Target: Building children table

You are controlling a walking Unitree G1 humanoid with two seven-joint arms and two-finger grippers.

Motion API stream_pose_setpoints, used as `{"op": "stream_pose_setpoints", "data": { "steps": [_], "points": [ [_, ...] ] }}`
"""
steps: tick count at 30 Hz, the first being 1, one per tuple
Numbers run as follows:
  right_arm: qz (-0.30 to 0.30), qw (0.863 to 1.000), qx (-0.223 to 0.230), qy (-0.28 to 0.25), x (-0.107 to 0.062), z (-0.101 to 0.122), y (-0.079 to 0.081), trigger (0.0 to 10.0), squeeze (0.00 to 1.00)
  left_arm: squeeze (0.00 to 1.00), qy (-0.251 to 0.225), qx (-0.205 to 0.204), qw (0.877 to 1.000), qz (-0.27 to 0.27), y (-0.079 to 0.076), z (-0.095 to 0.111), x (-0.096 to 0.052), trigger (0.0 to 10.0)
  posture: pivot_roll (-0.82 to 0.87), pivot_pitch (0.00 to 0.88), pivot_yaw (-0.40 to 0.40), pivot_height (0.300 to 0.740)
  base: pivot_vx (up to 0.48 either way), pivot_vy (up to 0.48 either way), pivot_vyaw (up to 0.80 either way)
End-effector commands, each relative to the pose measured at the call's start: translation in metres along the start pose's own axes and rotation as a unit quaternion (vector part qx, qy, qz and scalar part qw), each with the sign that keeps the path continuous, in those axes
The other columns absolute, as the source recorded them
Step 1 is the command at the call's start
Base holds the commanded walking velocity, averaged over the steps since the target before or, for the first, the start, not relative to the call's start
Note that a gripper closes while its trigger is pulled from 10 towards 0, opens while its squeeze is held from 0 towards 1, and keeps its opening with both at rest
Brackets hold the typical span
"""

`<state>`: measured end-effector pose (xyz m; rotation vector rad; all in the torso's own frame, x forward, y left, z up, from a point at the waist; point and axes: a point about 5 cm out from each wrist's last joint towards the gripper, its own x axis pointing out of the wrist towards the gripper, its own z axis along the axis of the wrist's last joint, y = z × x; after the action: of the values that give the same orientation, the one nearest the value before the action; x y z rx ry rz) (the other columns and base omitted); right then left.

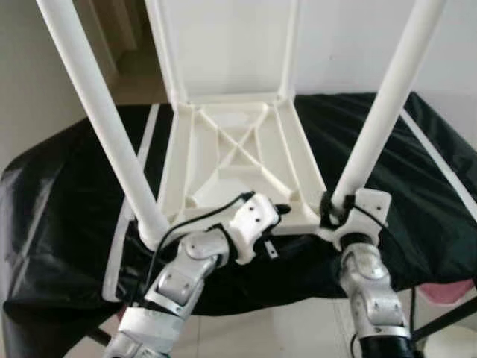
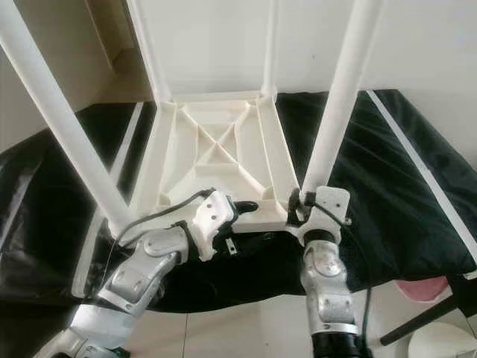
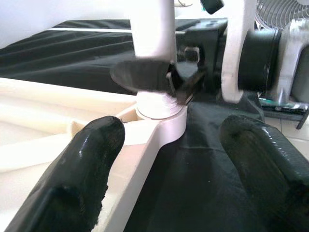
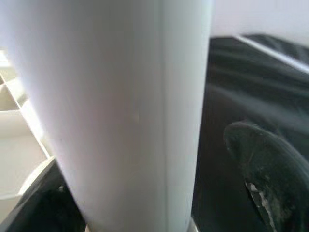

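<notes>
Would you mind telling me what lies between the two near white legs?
The near edge of the upside-down tabletop, with the left gripper on it, as the left eye view shows.

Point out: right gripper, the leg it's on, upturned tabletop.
right gripper (image 1: 333, 206), left eye view, fingers at the leg's base.
right leg (image 1: 384, 104), left eye view, mid-shaft.
tabletop (image 1: 227, 123), left eye view, ribbed underside.

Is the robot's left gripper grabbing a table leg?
No, the left gripper is open over the tabletop's edge, holding nothing.
</notes>
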<state>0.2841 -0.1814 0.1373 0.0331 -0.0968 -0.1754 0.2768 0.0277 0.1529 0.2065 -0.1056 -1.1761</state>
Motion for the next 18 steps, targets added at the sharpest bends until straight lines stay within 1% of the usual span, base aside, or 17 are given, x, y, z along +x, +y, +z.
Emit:
{"op": "stream_pose_setpoints", "data": {
  "steps": [1, 2, 3, 4, 6, 7, 9, 10, 12, 13, 14, 16, 17, 18],
  "points": [
    [0.021, 1.000, 0.011, -0.018, 0.001, 0.006, -0.007, 10.0, 1.00, 0.00, -0.005, 0.002, 1.000, -0.013, 0.001, 0.003, -0.002, 10.0, -0.09, 0.006, 0.027, 0.740, 0.000, 0.000, 0.00],
    [0.021, 1.000, 0.011, -0.018, 0.001, 0.006, -0.007, 10.0, 1.00, 0.00, -0.005, 0.002, 1.000, -0.013, 0.001, 0.003, -0.002, 10.0, -0.09, 0.006, 0.027, 0.740, 0.000, 0.000, 0.00],
    [0.046, 0.999, 0.005, -0.023, 0.003, 0.007, -0.010, 10.0, 0.11, 0.00, -0.006, 0.002, 1.000, -0.014, 0.001, 0.004, -0.003, 10.0, -0.09, 0.010, 0.029, 0.740, 0.000, 0.000, 0.00],
    [0.079, 0.997, 0.007, -0.019, 0.005, 0.007, -0.010, 10.0, 0.00, 0.00, -0.004, 0.004, 1.000, -0.016, 0.002, 0.004, -0.003, 10.0, -0.09, 0.015, 0.031, 0.740, 0.000, 0.000, 0.00],
    [0.127, 0.992, 0.000, -0.023, 0.010, 0.009, -0.014, 10.0, 0.00, 0.00, -0.002, 0.008, 1.000, -0.019, 0.003, 0.005, -0.003, 10.0, -0.09, 0.021, 0.033, 0.740, 0.000, 0.000, 0.00],
    [0.127, 0.992, 0.000, -0.023, 0.010, 0.009, -0.014, 10.0, 0.00, 0.00, -0.002, 0.008, 1.000, -0.019, 0.003, 0.005, -0.003, 10.0, -0.09, 0.021, 0.033, 0.740, 0.000, 0.000, 0.00],
    [0.166, 0.986, -0.011, -0.026, 0.016, 0.011, -0.017, 10.0, 0.00, 0.00, 0.000, 0.010, 1.000, -0.017, 0.004, 0.005, -0.003, 10.0, -0.09, 0.020, 0.037, 0.740, 0.000, 0.000, 0.00],
    [0.166, 0.986, -0.011, -0.026, 0.016, 0.011, -0.017, 10.0, 0.00, 0.00, 0.000, 0.010, 1.000, -0.017, 0.004, 0.005, -0.003, 10.0, -0.09, 0.020, 0.037, 0.740, 0.000, 0.000, 0.00],
    [0.209, 0.977, -0.021, -0.020, 0.019, 0.011, -0.015, 10.0, 0.00, 0.00, 0.002, 0.014, 1.000, -0.017, 0.004, 0.005, -0.004, 10.0, -0.09, 0.022, 0.041, 0.740, 0.000, 0.000, 0.00],
    [0.209, 0.977, -0.021, -0.020, 0.019, 0.011, -0.015, 10.0, 0.00, 0.00, 0.002, 0.014, 1.000, -0.017, 0.004, 0.005, -0.004, 10.0, -0.09, 0.022, 0.041, 0.740, 0.000, 0.000, 0.00],
    [0.239, 0.971, -0.026, -0.012, 0.019, 0.009, -0.013, 10.0, 0.00, 0.00, 0.002, 0.015, 1.000, -0.019, 0.002, 0.005, -0.003, 10.0, -0.08, 0.020, 0.041, 0.740, 0.000, 0.000, 0.00],
    [0.248, 0.968, -0.029, -0.009, 0.019, 0.008, -0.012, 10.0, 0.00, 0.00, 0.003, 0.015, 1.000, -0.019, 0.001, 0.005, -0.003, 10.0, -0.08, 0.020, 0.041, 0.740, 0.000, 0.000, 0.00],
    [0.265, 0.963, -0.036, -0.001, 0.019, 0.005, -0.009, 10.0, 0.00, 0.00, 0.001, 0.014, 1.000, -0.022, -0.001, 0.005, -0.002, 10.0, -0.08, 0.019, 0.040, 0.740, 0.000, 0.000, 0.00],
    [0.265, 0.963, -0.036, -0.001, 0.019, 0.005, -0.009, 10.0, 0.00, 0.00, 0.001, 0.014, 1.000, -0.022, -0.001, 0.005, -0.002, 10.0, -0.08, 0.019, 0.040, 0.740, 0.000, 0.000, 0.00]
  ]
}}
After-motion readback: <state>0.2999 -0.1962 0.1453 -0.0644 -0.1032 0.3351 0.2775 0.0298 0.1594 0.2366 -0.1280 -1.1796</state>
